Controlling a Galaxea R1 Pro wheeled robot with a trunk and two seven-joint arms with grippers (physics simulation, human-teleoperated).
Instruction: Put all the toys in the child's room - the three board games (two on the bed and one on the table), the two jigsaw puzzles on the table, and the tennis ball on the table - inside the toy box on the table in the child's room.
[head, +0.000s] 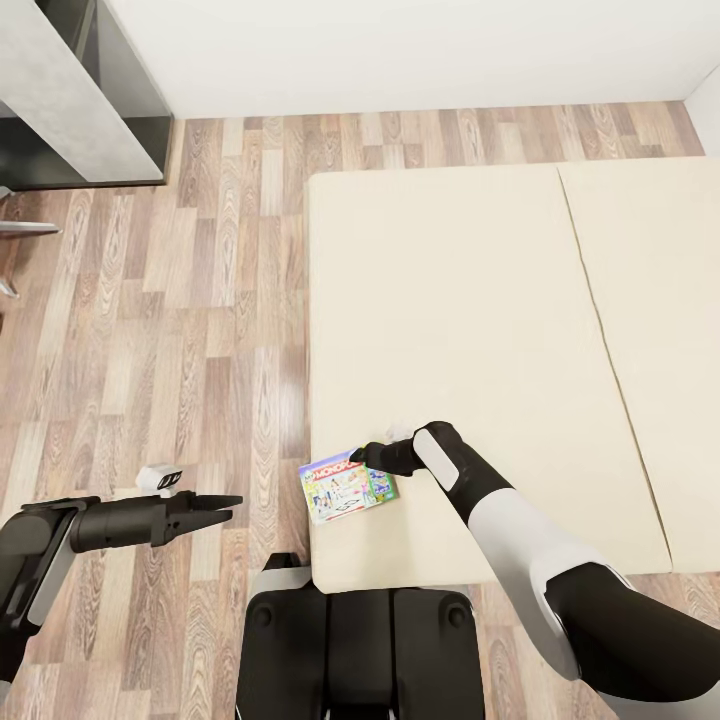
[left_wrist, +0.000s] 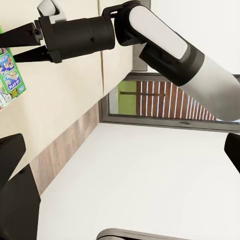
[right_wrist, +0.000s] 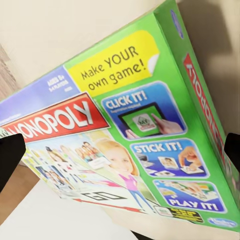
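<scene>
A green-edged Monopoly board game (head: 347, 487) lies flat on the near left corner of the beige bed (head: 450, 300). My right gripper (head: 360, 458) reaches down to the box's far edge. In the right wrist view its two fingers (right_wrist: 10, 157) stand wide apart at the sides, open, with the printed lid (right_wrist: 125, 135) close in front. The left wrist view catches the same right gripper (left_wrist: 6, 45) pointing at the box (left_wrist: 9, 75). My left gripper (head: 228, 505) hangs open over the floor left of the bed, holding nothing. The toy box is out of view.
Wood plank floor (head: 180, 330) runs left of and behind the bed. A grey-topped piece of furniture with dark sides (head: 70, 90) stands at the far left, against the white wall (head: 400, 50). My own base (head: 350, 650) sits against the bed's near edge.
</scene>
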